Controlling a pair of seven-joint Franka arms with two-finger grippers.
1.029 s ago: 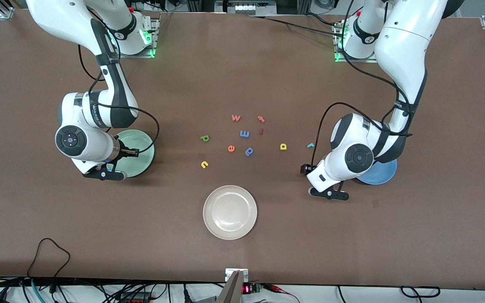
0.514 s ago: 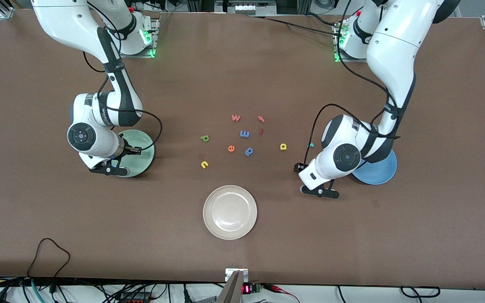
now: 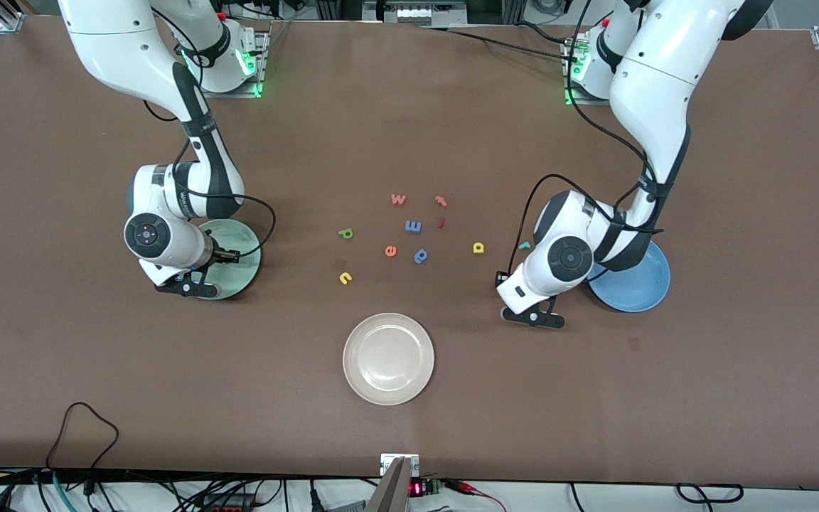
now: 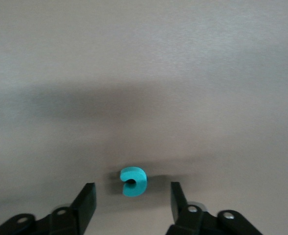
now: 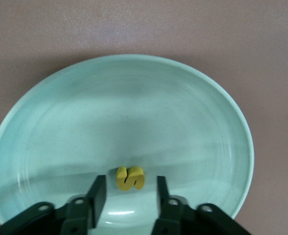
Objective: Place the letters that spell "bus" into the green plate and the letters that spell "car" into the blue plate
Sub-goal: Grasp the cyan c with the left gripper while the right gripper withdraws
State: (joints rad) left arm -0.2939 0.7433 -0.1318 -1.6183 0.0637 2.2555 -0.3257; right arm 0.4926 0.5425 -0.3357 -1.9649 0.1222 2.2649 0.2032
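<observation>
- Yellow s (image 5: pixel 129 178) lies flat in the green plate (image 5: pixel 134 98).
- Right tool (image 5: pixel 126 188) is low over that plate. Its fingers are spread, one on each side of the s, and do not touch it.
- Green plate sits at the right arm's end of the worktop (image 3: pixel 409 107), at 9 o'clock from the bunch of loose letters.
- Teal c (image 4: pixel 133 181) lies flat on a bare grey-brown top.
- Left tool (image 4: pixel 132 196) is low over the c. Its fingers are spread, with a gap on each side of the letter.
- Blue plate (image 3: pixel 640 284) sits at the left arm's end, at 3 o'clock from the bunch. The left arm covers part of it.
- Green b (image 3: pixel 345 233) lies on the worktop, and the yellow u (image 3: pixel 345 278) is at 6 o'clock from it.
- Yellow a (image 3: pixel 478 247) lies on the worktop too, with the teal r (image 3: pixel 524 245) at 3 o'clock from it, near the left arm.
- Blue m (image 3: pixel 413 226), orange e (image 3: pixel 390 250), blue p (image 3: pixel 421 255) and red w (image 3: pixel 398 199) lie in the middle.
- White plate (image 3: pixel 388 359) sits at 6 o'clock from the bunch, nearest the front camera.
</observation>
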